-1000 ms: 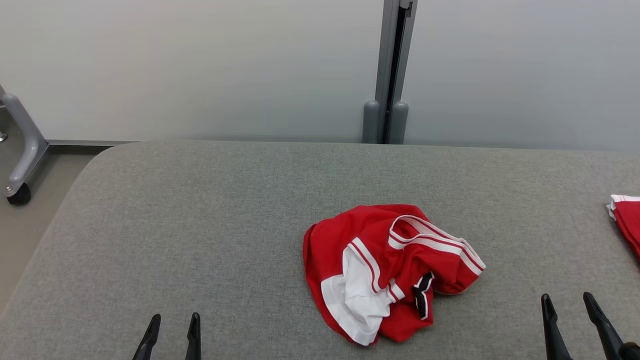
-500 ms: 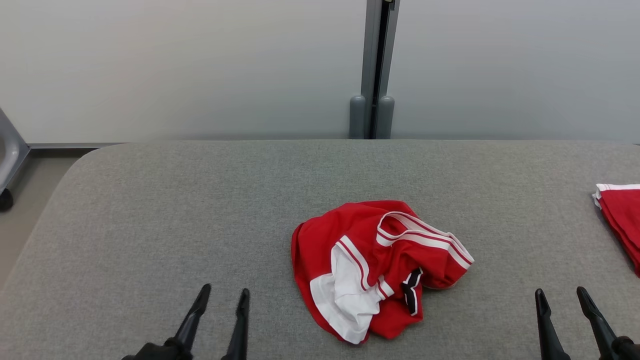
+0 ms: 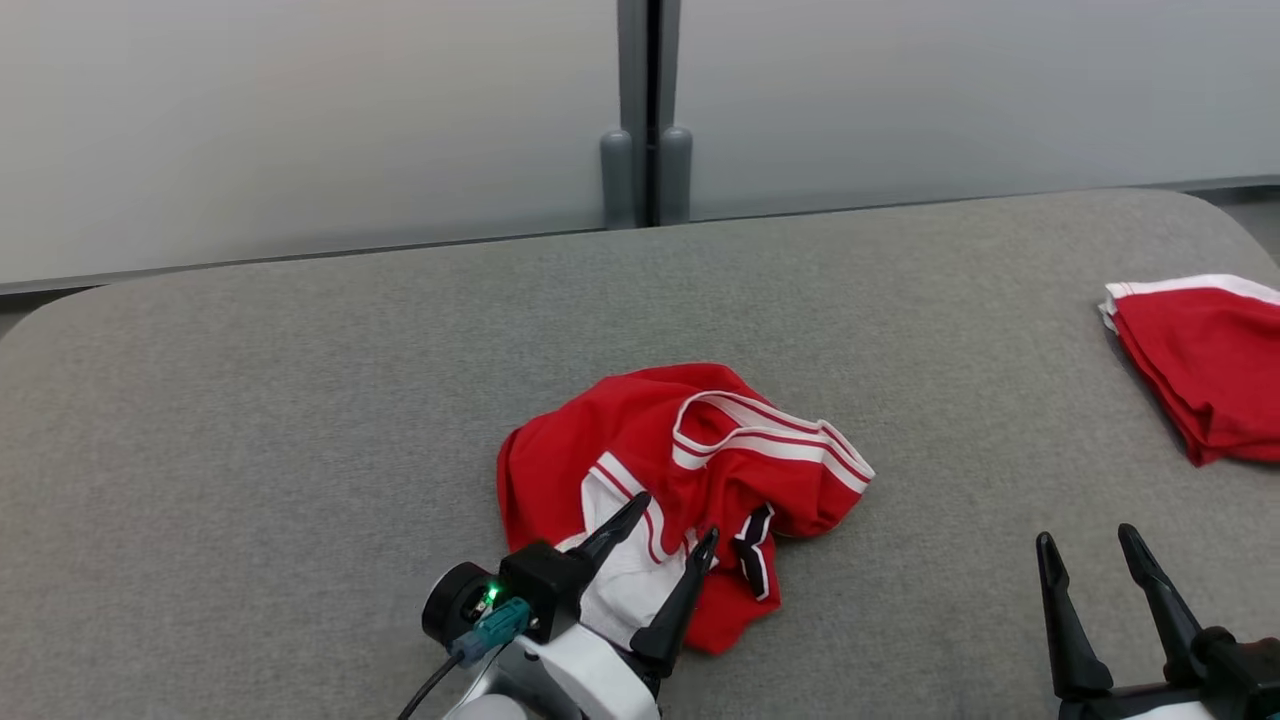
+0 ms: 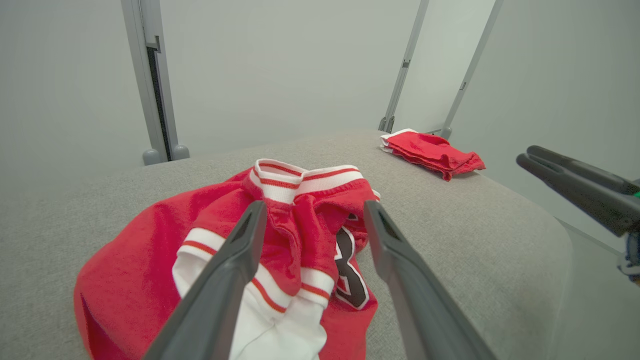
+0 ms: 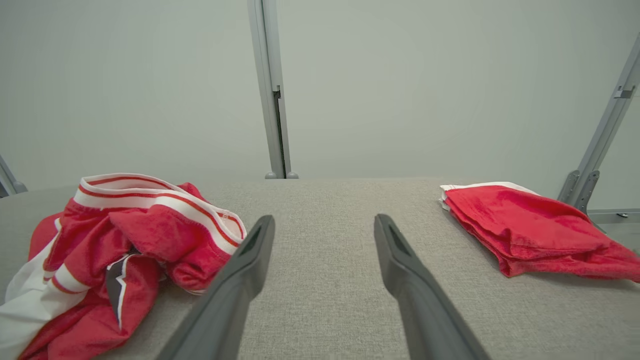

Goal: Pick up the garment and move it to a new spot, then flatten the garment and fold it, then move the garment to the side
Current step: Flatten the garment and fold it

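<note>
Hovering wide open over the crumpled garment, the left gripper looks poised for the pick-up; next it must drop and pinch cloth. The right gripper hangs open.

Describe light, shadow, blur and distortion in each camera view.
Head view: soft, even light, no glare; the crumpled garment is sharp, with a faint shadow on the table. Left wrist view: wide-angle stretch, far posts lean, the left hand looms large. Right wrist view: flat light, thin shadow under the folded garment.
</note>
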Tool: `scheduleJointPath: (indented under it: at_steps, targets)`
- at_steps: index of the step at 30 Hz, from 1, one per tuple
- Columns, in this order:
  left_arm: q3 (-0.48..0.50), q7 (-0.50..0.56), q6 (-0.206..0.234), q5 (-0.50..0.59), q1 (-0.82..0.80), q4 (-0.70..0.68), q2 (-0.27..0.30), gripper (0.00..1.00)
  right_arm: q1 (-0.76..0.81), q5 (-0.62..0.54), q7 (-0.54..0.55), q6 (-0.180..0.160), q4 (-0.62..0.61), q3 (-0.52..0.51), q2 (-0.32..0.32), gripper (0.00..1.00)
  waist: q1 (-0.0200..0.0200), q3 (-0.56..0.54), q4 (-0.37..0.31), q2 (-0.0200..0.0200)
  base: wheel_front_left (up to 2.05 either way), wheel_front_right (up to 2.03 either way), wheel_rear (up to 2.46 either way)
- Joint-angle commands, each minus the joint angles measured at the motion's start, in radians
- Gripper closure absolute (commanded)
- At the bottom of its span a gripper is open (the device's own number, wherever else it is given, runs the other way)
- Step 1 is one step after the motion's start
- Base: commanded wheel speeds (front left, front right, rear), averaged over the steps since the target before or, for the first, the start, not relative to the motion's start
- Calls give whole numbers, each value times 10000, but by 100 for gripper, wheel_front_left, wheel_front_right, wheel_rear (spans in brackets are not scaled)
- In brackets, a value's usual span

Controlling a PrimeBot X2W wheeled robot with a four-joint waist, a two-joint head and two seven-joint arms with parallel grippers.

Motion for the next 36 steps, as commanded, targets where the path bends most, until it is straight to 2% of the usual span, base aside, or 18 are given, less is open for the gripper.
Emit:
scheduleJointPath:
  at_steps: [1, 5, 8, 9, 10, 11, 12, 13, 18, 21, 25, 30, 36]
  targets:
    - [-191, 38, 162, -160, -342, 365, 47, 0, -105, 54, -49, -3, 35, 2, -45, 0, 0, 379, -451, -1, 0, 0, 0]
    - [-488, -33, 684, -422, -998, 1307, 44, 0, -242, 134, -49, -3, 53, -12, -45, 0, 0, 646, -816, -1, 0, 0, 0]
    - [-633, -131, 919, -613, -1350, 1923, 48, 0, -323, 160, -49, -3, 48, -40, -45, 0, 0, 758, -964, -1, 0, 0, 0]
    - [-688, -116, 943, -715, -1454, 2124, 47, 10, -343, 167, -49, -3, 53, -33, -45, 0, 0, 781, -999, -1, 0, 0, 0]
    - [-735, -108, 949, -805, -1546, 2295, 45, 42, -358, 167, -49, -3, 66, -36, -45, 0, 0, 796, -1024, -1, 0, 0, 0]
    - [-788, -67, 933, -917, -1641, 2464, 45, 55, -382, 170, -49, -3, 82, -35, -45, 0, 0, 811, -1052, -1, 0, 0, 0]
    - [-828, -57, 910, -1035, -1707, 2616, 46, 96, -411, 173, -49, -3, 90, -44, -45, 0, 0, 815, -1076, -1, 0, 0, 0]
    - [-864, -81, 907, -1110, -1782, 2721, 48, 100, -435, 181, -49, -3, 97, -49, -45, 0, 0, 811, -1098, -1, 0, 0, 0]
    - [-956, -270, 745, -1899, -1931, 2465, 42, 100, -373, 204, -49, -3, 102, -131, -45, 0, 0, 695, -1084, -1, 0, 0, 0]
    - [-1144, -52, 600, -2587, -1975, 1655, 37, 100, -246, 201, -49, -3, 132, -174, -45, 0, 0, 558, -982, -1, 0, 0, 0]
    - [-1422, 291, 692, -3298, -2217, 132, 39, 100, -243, 256, -49, -3, 153, -118, -45, 0, 0, 435, -858, -1, 0, 0, 0]
    - [-1731, 526, 1194, -4055, -2683, -1619, 45, 100, -302, 315, -49, -3, 194, -5, -46, 0, 0, 302, -780, -1, 0, 0, 0]
    - [-2077, 546, 2246, -5276, -3450, -2937, 38, 100, -351, 382, -49, -3, 259, 98, -46, 0, 0, 181, -811, -1, 0, 0, 0]
